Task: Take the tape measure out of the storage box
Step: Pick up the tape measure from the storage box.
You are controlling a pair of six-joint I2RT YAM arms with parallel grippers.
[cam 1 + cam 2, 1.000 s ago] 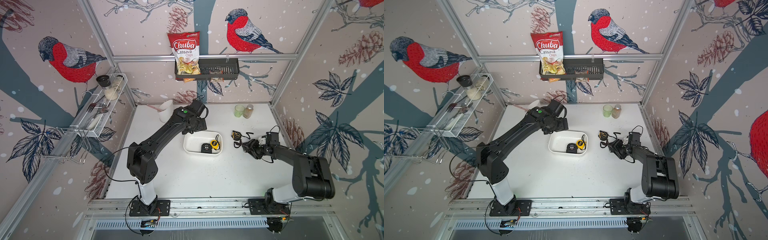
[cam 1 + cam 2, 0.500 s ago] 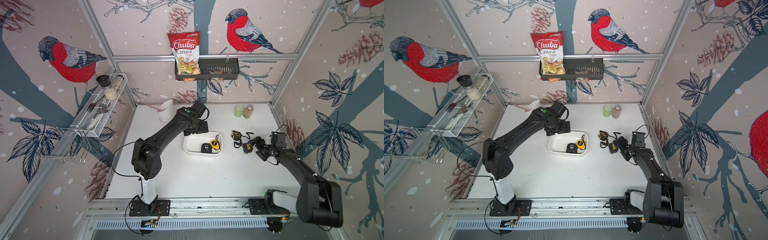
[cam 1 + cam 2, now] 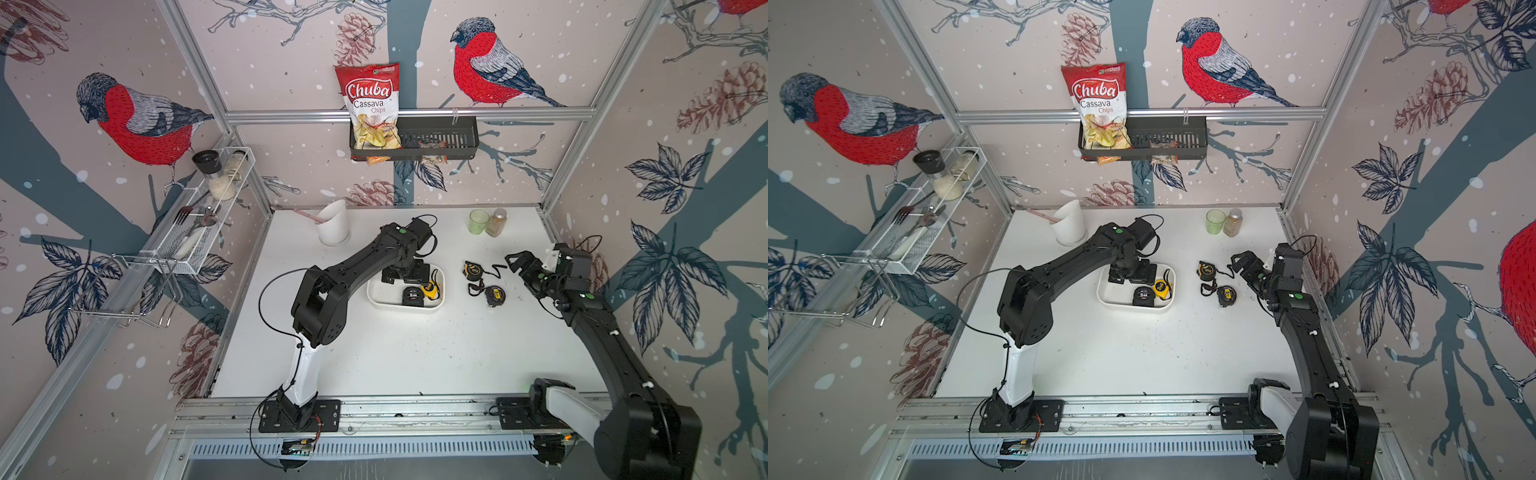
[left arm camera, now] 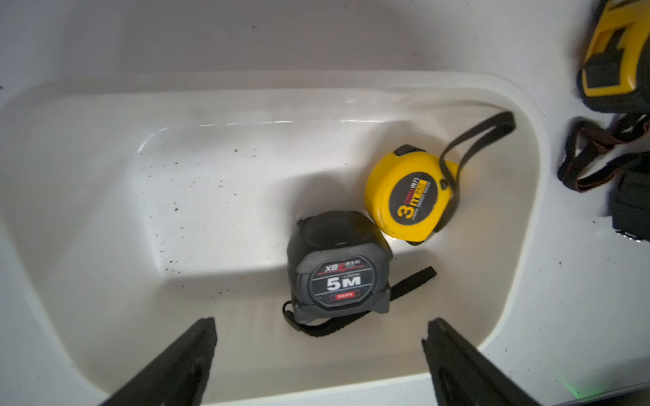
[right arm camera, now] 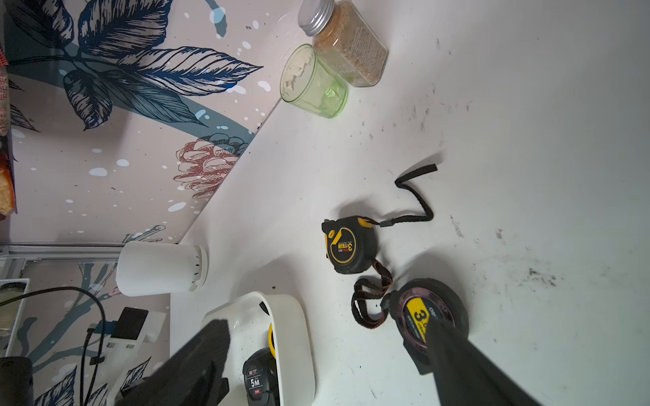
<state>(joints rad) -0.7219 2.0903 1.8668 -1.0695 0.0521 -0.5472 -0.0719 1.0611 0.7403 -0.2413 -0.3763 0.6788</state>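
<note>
My left pincer (image 3: 1131,276) hangs over the upper-left part of the shallow white plastic storage box (image 3: 1103,296) at frame centre. A black tape measure (image 3: 1143,296) and a yellow tape measure (image 3: 1161,287) lie inside. My right pincer (image 3: 1239,262) gapes just right of two dark tape measures (image 3: 1206,270) on the white worktop (image 3: 1142,357).

Twin black robot arms: the left arm (image 3: 353,266) and right arm (image 3: 602,345) share boxy, rounded joint housings marked with small green dots (image 3: 402,228). Each has a white lower segment (image 3: 303,365) above a black base plate (image 3: 328,415) studded with screws. A thin black cable (image 3: 261,295) loops loose beside the left arm; white ties (image 3: 611,333) band the right. The left gripper (image 4: 320,321) and right gripper (image 5: 323,323) carry tapered, matte-black fingers (image 4: 176,365), seen close in the wrist views.
</note>
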